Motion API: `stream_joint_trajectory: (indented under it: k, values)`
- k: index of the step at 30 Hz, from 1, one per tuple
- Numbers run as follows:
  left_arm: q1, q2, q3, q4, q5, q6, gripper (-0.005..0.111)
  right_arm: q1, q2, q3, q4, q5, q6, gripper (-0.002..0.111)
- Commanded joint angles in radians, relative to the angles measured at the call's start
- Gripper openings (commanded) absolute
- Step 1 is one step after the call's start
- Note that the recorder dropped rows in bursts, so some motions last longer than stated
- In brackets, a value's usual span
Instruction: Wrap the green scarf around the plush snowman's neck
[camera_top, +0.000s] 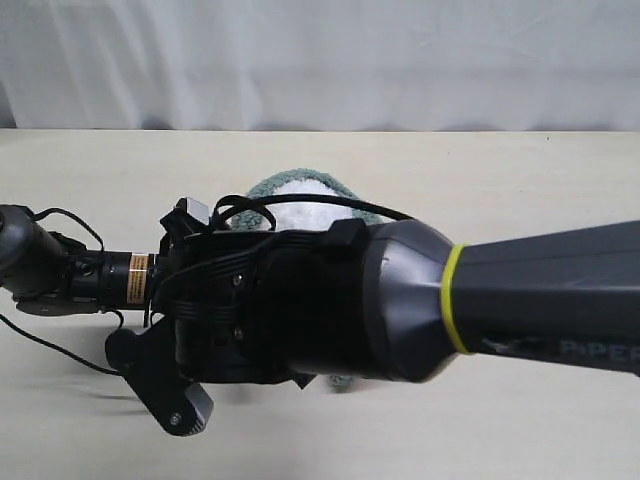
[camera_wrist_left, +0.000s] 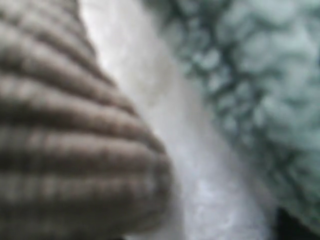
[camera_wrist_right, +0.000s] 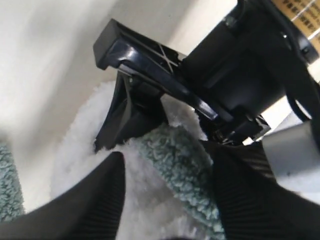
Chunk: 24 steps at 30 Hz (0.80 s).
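The plush snowman (camera_top: 300, 207) lies mid-table, mostly hidden under my right arm (camera_top: 500, 300). The green scarf (camera_top: 262, 190) curves round its top. In the right wrist view my right gripper (camera_wrist_right: 167, 200) is open, its fingers (camera_wrist_right: 85, 200) astride white plush (camera_wrist_right: 75, 150) and a fold of the scarf (camera_wrist_right: 180, 160). My left gripper's black finger (camera_wrist_right: 122, 115) presses into the plush at the scarf's edge; its other finger is hidden. The left wrist view is a blurred close-up of a brown ribbed twig arm (camera_wrist_left: 65, 140), white fur (camera_wrist_left: 200, 175) and scarf (camera_wrist_left: 260, 75), with no jaws showing.
The two arms cross over the toy; my left arm (camera_top: 60, 270) comes in from the left, with loose black cables (camera_top: 60, 355) trailing on the pale table (camera_top: 520, 180). A white curtain (camera_top: 320, 60) closes off the back.
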Motion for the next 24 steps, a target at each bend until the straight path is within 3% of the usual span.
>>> stream_joint_trajectory:
  k: [1,3,5,9,15,24]
  values:
    - [-0.004,0.001,-0.004,-0.012,-0.012,-0.010,0.000,-0.005,0.026,0.003,-0.015,-0.004,0.020,0.031]
    - [-0.004,0.001,-0.004,-0.012,-0.012,-0.010,0.000,-0.005,0.031,0.003,-0.015,0.001,0.033,0.022]
    - [-0.004,0.001,-0.004,-0.014,-0.012,-0.010,0.000,0.000,0.031,0.003,-0.015,0.004,0.060,0.004]
    - [-0.004,0.001,-0.004,-0.014,-0.012,-0.010,0.000,0.000,0.014,0.003,0.076,0.002,0.064,0.004]
    - [-0.004,0.001,-0.004,-0.014,-0.012,-0.010,0.000,0.000,-0.021,0.003,0.315,0.009,-0.104,0.004]
    - [-0.004,0.001,-0.004,-0.009,-0.012,-0.010,0.000,-0.040,-0.062,0.006,0.366,0.086,-0.115,0.004]
